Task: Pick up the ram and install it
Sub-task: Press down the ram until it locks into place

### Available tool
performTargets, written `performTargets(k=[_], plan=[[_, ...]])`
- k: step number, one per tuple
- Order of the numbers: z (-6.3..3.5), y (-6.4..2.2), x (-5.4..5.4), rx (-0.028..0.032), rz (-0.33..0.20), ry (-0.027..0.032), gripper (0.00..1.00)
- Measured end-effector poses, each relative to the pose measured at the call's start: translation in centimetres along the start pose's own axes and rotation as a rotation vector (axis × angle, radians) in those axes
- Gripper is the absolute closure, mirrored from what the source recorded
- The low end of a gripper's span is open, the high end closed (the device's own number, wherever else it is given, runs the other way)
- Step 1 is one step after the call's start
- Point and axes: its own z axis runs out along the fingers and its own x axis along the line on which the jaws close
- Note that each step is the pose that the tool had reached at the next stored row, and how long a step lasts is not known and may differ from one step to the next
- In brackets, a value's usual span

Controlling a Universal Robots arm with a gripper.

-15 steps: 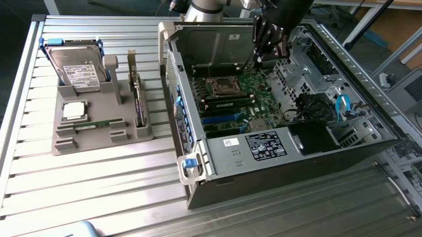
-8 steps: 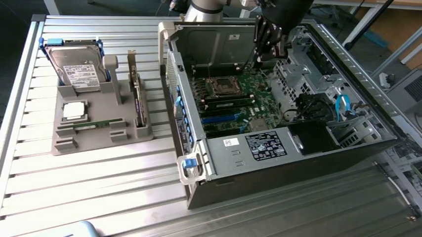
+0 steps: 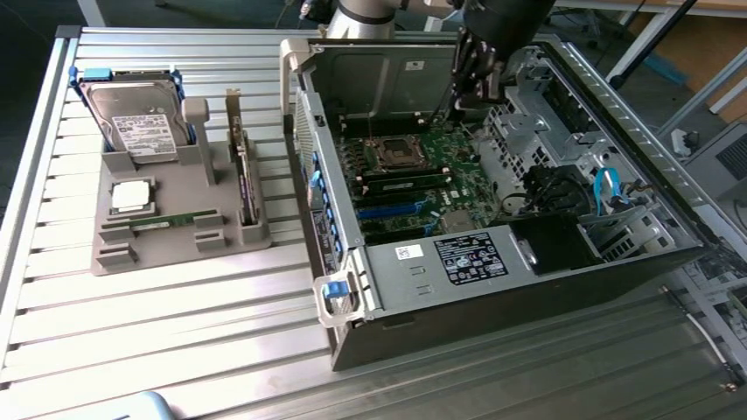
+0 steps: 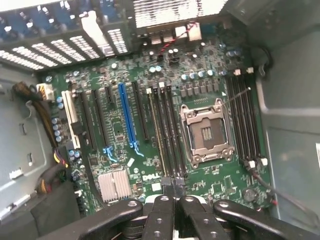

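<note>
Status: gripper (image 4: 174,192) is closed, fingers pressed together with nothing between them as far as the wrist view shows. It sits over the open computer case (image 3: 350,289), well above the motherboard (image 4: 150,125), roughly in line with the memory slots (image 4: 167,130) beside the empty processor socket (image 4: 206,131).

The ram (image 3: 173,220) is not picked yet. It lies flat in the grey parts tray (image 3: 152,254) on the slatted table (image 3: 175,350), near the tray's front, with the silver chip (image 3: 131,196) just behind it and the hard drive (image 3: 138,127) standing further back. The expansion card (image 3: 243,179) stands on edge at the tray's side nearest the case.

So the stick is well apart from the tool: the tray is off to the exterior view's left, outside the case wall, while the arm (image 3: 496,52) reaches down over the case.

One stick looks already seated in the slots next to the socket in the exterior view; can't confirm from the wrist view.

Judgement: pick not done, install not done. Task is at its start.
</note>
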Motion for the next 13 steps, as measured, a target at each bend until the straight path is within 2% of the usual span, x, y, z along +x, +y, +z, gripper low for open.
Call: performTargets(k=[13], plan=[[0.00, 0.00, 0.00, 0.0106, 0.214, 0.0019, 0.89]])
